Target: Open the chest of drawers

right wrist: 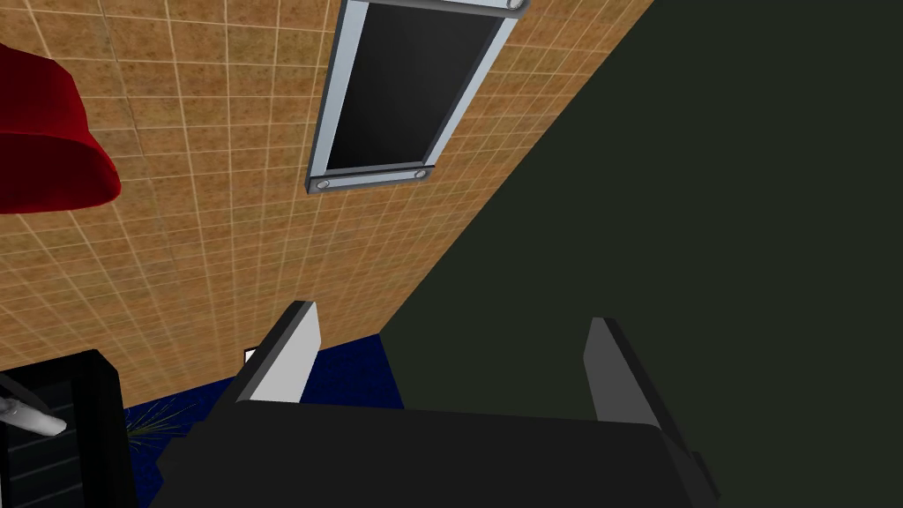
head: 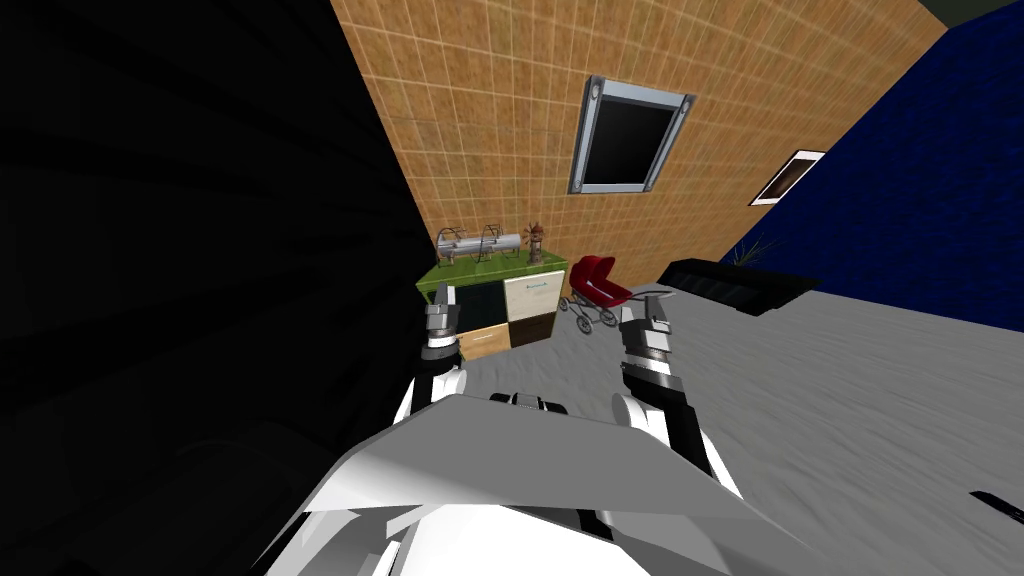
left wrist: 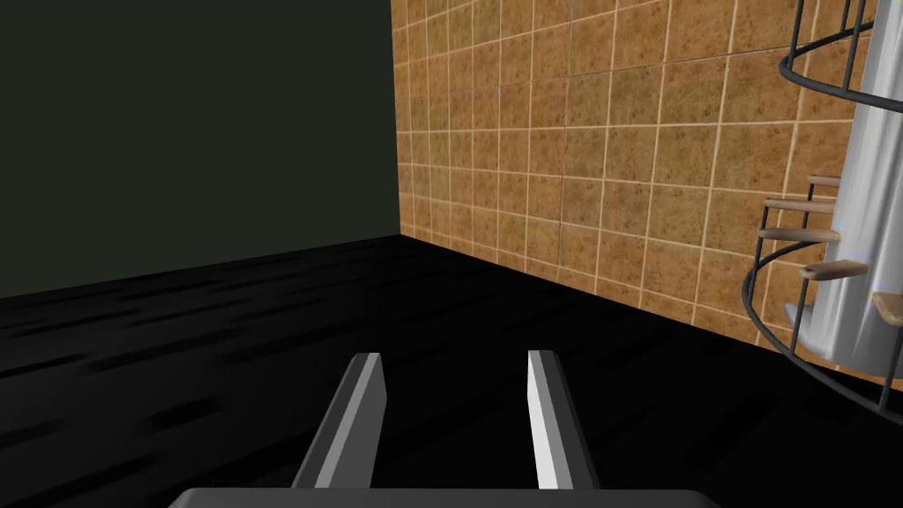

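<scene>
The chest of drawers stands against the tiled wall, ahead of me across the grey floor. It has a green top and black, cream and tan fronts, all flush. My left gripper is raised in line with the chest's left side, still some way short of it. In the left wrist view the left gripper stands open with nothing between its fingers. My right gripper is held up to the right, near a red pram. In the right wrist view the right gripper is wide open and holds nothing.
A metal spiral-stair model and a small windmill sit on the chest's top. The red pram stands just right of the chest. A low black unit lies further right. A black area spreads to the left.
</scene>
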### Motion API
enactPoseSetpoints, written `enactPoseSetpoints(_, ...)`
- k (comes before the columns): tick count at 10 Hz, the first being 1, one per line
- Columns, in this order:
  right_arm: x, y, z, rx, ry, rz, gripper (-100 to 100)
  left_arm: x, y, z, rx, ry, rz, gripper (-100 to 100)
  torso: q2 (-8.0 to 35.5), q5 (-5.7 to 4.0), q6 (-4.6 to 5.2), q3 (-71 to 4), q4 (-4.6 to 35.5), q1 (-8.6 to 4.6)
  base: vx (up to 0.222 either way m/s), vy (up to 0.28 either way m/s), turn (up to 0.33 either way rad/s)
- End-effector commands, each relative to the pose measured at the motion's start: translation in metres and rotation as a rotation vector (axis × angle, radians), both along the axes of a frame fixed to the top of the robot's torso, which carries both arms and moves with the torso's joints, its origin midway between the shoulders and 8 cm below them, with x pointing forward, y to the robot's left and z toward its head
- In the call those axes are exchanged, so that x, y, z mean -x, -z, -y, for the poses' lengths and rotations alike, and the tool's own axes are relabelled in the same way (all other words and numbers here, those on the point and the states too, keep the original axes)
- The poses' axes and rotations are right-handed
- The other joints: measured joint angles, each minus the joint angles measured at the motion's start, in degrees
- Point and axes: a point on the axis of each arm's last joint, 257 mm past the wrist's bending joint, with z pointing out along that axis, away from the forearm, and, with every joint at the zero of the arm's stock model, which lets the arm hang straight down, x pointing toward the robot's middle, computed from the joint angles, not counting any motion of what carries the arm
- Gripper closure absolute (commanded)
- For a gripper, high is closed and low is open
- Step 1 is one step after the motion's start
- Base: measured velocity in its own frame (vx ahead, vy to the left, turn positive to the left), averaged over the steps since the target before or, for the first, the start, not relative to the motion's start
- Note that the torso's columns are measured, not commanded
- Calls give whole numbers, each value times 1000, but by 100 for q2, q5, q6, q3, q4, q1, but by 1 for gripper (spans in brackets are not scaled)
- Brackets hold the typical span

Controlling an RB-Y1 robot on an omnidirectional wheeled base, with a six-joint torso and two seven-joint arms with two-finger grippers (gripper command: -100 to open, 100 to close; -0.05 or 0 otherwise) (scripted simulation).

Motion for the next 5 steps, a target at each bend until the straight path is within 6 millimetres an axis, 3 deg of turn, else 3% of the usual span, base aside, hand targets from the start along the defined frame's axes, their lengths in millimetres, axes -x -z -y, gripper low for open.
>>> enactPoseSetpoints(1, 0, 0, 0, 0, 0, 0, 0, -2, 4, 4, -34, 18, -14, -100, 423, 0, 0, -846, 423, 0, 21, -13, 11)
enactPoseSetpoints(2, 0, 0, 0, 0, 0, -1, 0, -5, 7, 6, -56, 29, -26, -100, 612, 0, 0, -1243, 611, -2, 28, -35, 17)
enactPoseSetpoints(5, 0, 0, 0, 0, 0, -1, 0, -15, 23, 8, -100, 50, -72, -100, 672, -3, 0, -1393, 685, -9, 79, -68, 21)
